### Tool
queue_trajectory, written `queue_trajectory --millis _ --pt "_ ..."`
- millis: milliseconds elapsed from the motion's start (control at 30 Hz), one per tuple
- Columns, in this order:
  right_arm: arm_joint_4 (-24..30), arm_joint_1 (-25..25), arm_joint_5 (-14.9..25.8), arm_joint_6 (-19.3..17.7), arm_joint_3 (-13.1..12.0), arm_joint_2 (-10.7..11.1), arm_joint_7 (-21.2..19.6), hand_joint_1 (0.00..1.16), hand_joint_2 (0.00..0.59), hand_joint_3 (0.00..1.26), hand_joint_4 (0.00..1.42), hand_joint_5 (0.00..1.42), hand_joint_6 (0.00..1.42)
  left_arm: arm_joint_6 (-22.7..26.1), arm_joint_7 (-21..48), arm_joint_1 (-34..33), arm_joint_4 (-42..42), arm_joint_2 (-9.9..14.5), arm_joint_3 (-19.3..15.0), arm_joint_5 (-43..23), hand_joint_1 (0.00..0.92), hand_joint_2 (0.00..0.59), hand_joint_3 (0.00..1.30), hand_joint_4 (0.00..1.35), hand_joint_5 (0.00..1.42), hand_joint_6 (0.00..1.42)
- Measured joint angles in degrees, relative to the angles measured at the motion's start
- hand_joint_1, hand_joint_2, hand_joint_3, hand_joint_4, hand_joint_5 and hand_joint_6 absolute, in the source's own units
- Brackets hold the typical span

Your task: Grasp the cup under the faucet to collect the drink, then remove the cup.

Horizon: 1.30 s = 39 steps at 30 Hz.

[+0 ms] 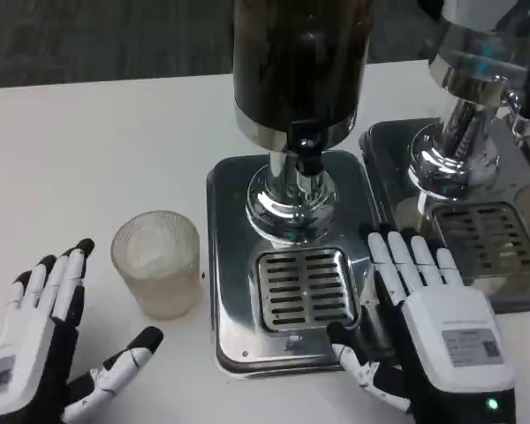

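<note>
A frosted clear cup point(156, 262) stands upright on the white table, left of the dispenser's steel base point(230, 265). The black faucet point(308, 157) hangs from the dark drink tank point(300, 57) over the slotted drip grate point(306, 288), and nothing sits on the grate. My left hand point(37, 349) lies open at the lower left, fingers spread, a short gap from the cup. My right hand point(428, 327) is open too, held just above the base's right edge beside the grate.
A second dispenser point(473, 97) with its own steel base and drip grate point(486, 234) stands at the right, close behind my right hand. Bare white table point(88, 141) stretches to the left and behind the cup.
</note>
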<state>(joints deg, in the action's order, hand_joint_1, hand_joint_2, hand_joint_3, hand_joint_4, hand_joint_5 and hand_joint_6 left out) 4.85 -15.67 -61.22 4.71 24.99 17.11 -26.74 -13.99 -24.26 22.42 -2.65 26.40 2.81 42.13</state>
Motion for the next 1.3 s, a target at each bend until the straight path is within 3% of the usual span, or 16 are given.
queue_trajectory --millis 333,600,933,1233,1300 --pt "0.01 1.04 -0.30 0.55 0.12 0.05 1.08 0.38 0.375 0.01 0.00 0.00 0.00 -1.25 -0.24 -4.75 -2.56 0.45 -2.87 -3.25 0.000 0.153 0.00 0.00 0.00 0.00" --pt "0.00 0.99 -0.59 2.06 0.26 -1.09 1.03 0.39 0.375 0.01 0.00 0.00 0.00 -6.17 -0.16 -10.34 -11.70 0.33 -3.93 -9.43 0.000 0.004 0.00 0.00 0.00 0.00" --pt "-0.11 0.92 -1.16 3.37 0.71 -2.55 0.82 0.39 0.376 0.02 0.00 0.00 0.00 -22.58 3.27 -17.53 -32.55 0.56 -3.56 -18.63 0.000 0.000 0.00 0.00 0.00 0.00" --pt "-0.28 1.14 -1.25 3.47 0.71 -2.60 0.80 0.40 0.371 0.03 0.00 0.00 0.00 -24.74 -0.29 -20.37 -37.96 0.59 0.72 -12.56 0.000 0.000 0.00 0.00 0.00 0.00" --pt "-0.33 1.28 -1.25 3.48 0.73 -2.60 0.80 0.35 0.347 0.02 0.00 0.00 0.00 -24.74 -1.04 -21.07 -38.61 0.56 1.11 -12.09 0.002 0.000 0.00 0.00 0.00 0.00"
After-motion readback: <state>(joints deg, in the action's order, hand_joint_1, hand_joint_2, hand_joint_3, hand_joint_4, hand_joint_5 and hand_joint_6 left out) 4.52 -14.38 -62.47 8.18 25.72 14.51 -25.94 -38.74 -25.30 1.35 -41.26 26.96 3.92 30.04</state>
